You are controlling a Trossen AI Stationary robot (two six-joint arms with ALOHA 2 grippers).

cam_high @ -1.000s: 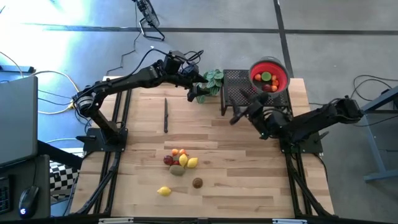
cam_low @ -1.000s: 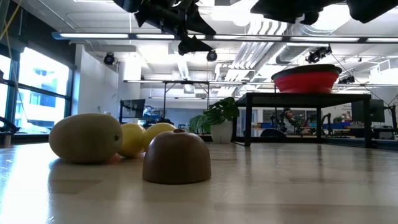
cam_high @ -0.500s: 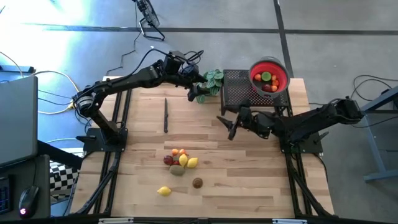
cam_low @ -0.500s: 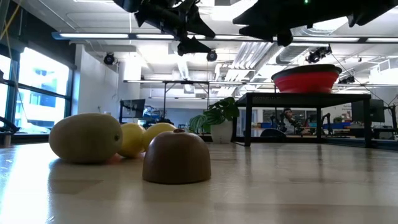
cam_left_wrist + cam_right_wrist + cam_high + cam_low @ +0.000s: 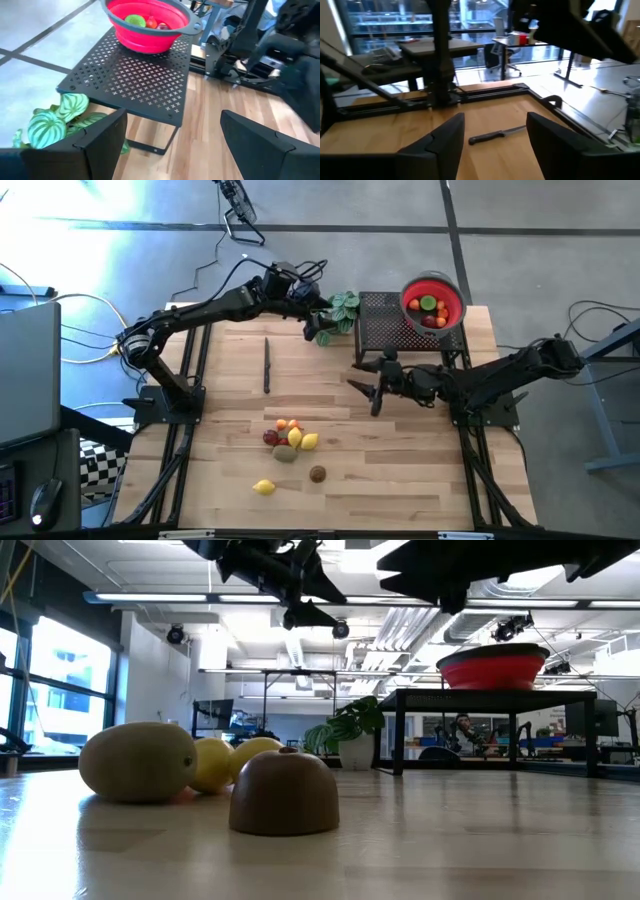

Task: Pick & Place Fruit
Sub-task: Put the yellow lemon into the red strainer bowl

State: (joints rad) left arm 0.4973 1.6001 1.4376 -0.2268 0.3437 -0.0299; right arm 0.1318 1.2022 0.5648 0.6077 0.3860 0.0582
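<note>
wooden table (image 5: 230,480), fruit (image 5: 289,440), knife (image 5: 267,366), rack (image 5: 385,330)

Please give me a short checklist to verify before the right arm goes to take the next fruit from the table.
1. Right hand empty: ok, nothing between its fingers in the right wrist view.
2. Right hand open: ok, fingers stand apart.
3. Fruit left to pick: ok, a cluster plus a lone yellow fruit and a brown fruit lie on the table.
4. Red bowl ready: ok, it sits on the black rack with fruit already inside.
5. Left hand out of the path: ok, it hangs by the plant, far from the cluster.
6. Knife away from the fruit: ok.
</note>
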